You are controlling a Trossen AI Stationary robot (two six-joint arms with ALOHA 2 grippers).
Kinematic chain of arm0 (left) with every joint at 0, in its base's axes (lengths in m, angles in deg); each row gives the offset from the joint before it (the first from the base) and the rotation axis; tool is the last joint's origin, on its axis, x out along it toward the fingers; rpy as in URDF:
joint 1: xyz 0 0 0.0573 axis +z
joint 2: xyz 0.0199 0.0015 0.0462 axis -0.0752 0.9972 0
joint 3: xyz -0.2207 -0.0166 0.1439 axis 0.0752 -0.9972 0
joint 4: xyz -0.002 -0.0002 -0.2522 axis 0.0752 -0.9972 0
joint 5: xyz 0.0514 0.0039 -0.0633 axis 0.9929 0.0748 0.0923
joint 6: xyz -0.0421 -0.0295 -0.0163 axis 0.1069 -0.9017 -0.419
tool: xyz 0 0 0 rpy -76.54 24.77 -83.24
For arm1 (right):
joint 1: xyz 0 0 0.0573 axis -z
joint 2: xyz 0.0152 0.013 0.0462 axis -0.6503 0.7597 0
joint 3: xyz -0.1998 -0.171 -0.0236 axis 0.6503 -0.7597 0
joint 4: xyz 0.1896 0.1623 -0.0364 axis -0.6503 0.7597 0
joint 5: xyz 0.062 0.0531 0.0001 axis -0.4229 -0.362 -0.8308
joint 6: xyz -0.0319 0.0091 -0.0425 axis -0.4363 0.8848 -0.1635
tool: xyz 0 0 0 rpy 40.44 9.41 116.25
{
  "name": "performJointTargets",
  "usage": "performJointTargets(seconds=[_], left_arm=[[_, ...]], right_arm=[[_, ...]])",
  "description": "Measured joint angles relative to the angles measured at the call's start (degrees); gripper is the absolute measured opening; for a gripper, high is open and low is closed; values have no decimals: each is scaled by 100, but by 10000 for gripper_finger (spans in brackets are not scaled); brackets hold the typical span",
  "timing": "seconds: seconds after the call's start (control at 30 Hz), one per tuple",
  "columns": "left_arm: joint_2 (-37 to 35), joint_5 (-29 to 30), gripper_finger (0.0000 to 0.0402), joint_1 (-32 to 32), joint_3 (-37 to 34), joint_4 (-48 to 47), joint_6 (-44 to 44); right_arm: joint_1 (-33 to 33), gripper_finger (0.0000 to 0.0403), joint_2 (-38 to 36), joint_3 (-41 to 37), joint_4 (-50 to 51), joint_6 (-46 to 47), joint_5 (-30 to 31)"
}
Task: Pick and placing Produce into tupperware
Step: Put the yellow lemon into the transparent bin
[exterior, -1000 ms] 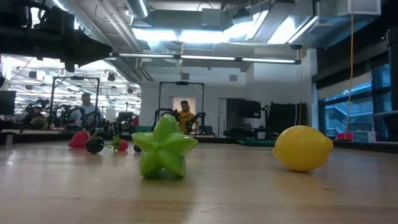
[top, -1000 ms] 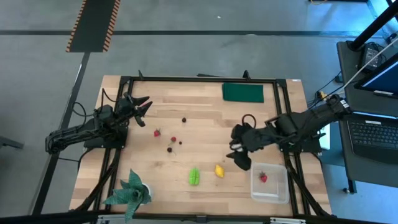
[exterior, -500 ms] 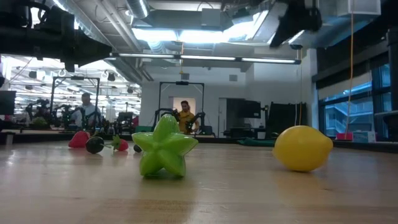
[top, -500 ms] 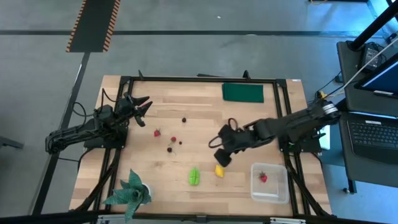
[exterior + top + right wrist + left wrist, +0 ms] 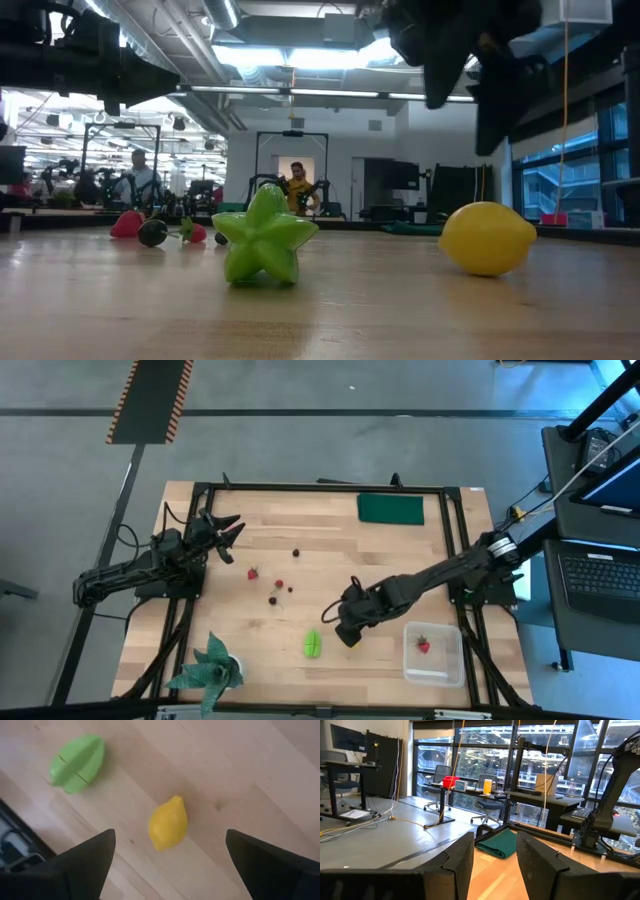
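your right gripper is released, fingers spread wide directly over the lemon on the bench. one berry in the tupperware. left gripper part-closed, grasping nothing.

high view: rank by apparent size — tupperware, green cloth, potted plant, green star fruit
1. Tupperware: largest.
2. Potted plant and green cloth: look alike, not ranking them.
3. Green star fruit: clearly smallest.
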Motion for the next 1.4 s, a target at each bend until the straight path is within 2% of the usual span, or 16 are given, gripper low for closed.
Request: performJointTargets(seconds=[0.4,0.67,1.4], left_arm=[[0,0,140,0,0,-1,0],[-1,0,140,0,0,-4,1],[0,1,140,0,0,-58,17]], right_arm=[[-238,379,368,2,163,-16,178],[-320,379,682,2,-253,-44,175],[-320,379,1317,2,-624,-27,-25]])
